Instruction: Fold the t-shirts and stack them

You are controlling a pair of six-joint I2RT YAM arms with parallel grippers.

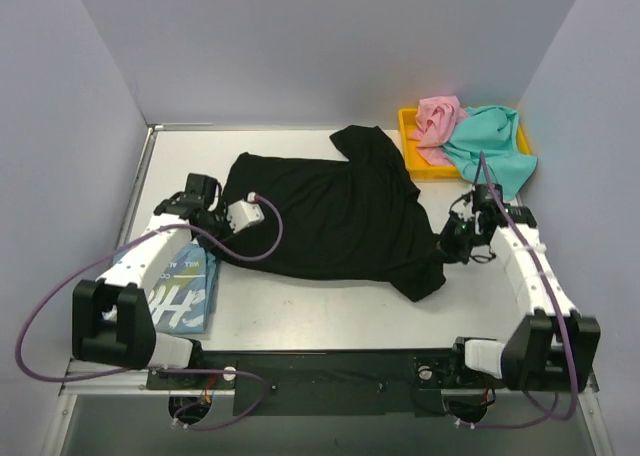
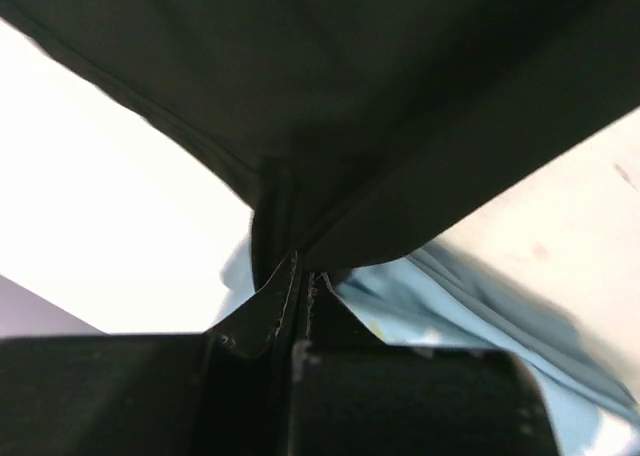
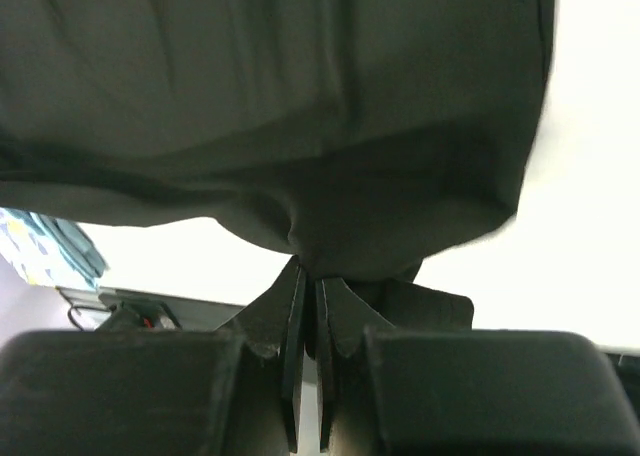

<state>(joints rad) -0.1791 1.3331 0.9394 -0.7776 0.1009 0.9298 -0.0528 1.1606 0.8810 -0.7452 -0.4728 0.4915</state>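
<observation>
Your left arm [image 1: 150,256] lies low, angled from its near-left base toward the far right. Its wrist bends so the left gripper [image 1: 218,208] meets the left edge of the black t-shirt [image 1: 340,211]. In the wrist view its jaws are pressed together on a pinch of dark hem, and the cloth rises from them like a taut tent. Your right arm [image 1: 530,266] leans from the near-right base toward the far left. Its right gripper [image 1: 450,244] is clamped on the shirt's right edge, where the fabric bunches into soft folds. The shirt is matte and limp, spread across the middle of the white table [image 1: 330,321]. A folded light blue t-shirt [image 1: 185,294] with white lettering lies under your left arm. The pink t-shirt [image 1: 437,116] and the teal t-shirt [image 1: 490,141] sit crumpled in the yellow plastic tray [image 1: 408,126] at far right, with the teal one spilling over its right rim.
</observation>
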